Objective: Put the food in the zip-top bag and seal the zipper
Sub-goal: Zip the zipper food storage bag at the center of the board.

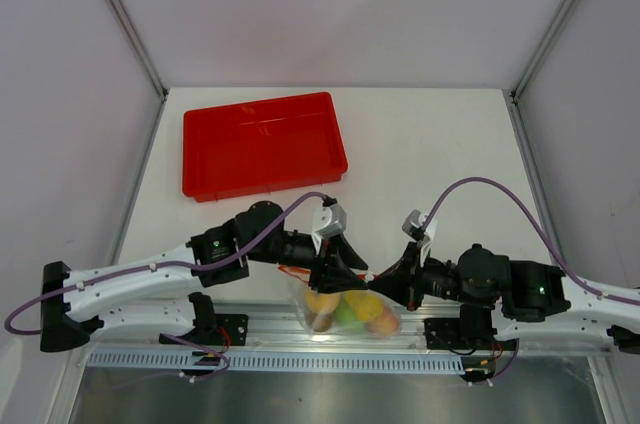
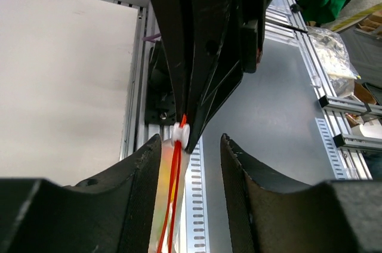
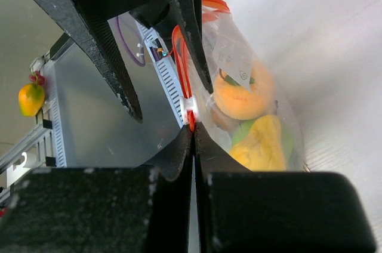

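Note:
The clear zip-top bag [image 1: 345, 310] hangs between my two grippers over the table's near edge. The food shows through its wall: an orange peach [image 3: 239, 96], a yellow piece [image 3: 262, 144] and a green apple [image 3: 240, 132]. My right gripper [image 3: 194, 129] [image 1: 384, 285] is shut on the orange-red zipper [image 3: 179, 56], right behind its white slider [image 3: 190, 108]. My left gripper [image 2: 191, 139] [image 1: 339, 266] is open and straddles the zipper [image 2: 173, 193], which runs close along its left finger [image 2: 140, 175]. The white slider [image 2: 181, 134] sits just beyond that gripper's tips.
An empty red tray [image 1: 262, 144] lies at the back left of the table. A slotted metal rail [image 1: 300, 359] runs along the near edge under the bag. A small orange toy fruit [image 3: 31, 98] hangs off to the side beyond the rail.

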`<action>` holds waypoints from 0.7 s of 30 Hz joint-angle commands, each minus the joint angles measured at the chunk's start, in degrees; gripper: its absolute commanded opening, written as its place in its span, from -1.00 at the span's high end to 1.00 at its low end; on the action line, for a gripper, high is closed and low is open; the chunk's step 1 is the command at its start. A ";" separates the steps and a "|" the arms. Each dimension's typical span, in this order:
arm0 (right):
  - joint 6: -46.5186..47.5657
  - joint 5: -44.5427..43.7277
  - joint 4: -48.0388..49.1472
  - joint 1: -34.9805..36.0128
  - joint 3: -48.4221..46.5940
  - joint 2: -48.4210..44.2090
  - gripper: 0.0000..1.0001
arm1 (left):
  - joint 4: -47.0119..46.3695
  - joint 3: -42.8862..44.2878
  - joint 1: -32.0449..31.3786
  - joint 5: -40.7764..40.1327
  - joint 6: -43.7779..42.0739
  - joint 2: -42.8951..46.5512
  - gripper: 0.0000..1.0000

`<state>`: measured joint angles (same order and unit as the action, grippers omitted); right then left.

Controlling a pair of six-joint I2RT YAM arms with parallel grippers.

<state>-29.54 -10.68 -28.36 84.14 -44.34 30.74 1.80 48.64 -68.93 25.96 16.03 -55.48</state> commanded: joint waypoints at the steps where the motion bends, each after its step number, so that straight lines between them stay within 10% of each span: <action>1: 0.54 0.74 2.96 -0.20 0.21 0.20 1.00 | -4.44 2.69 0.37 3.92 0.14 -1.64 0.07; 21: 1.50 0.40 2.70 -0.20 0.74 -0.95 1.00 | -4.97 2.51 1.86 7.27 2.86 -4.54 0.95</action>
<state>-29.30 -9.56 -27.75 84.14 -43.68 30.50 -1.67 49.32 -67.66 31.16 17.63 -59.75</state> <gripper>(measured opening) 0.002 0.066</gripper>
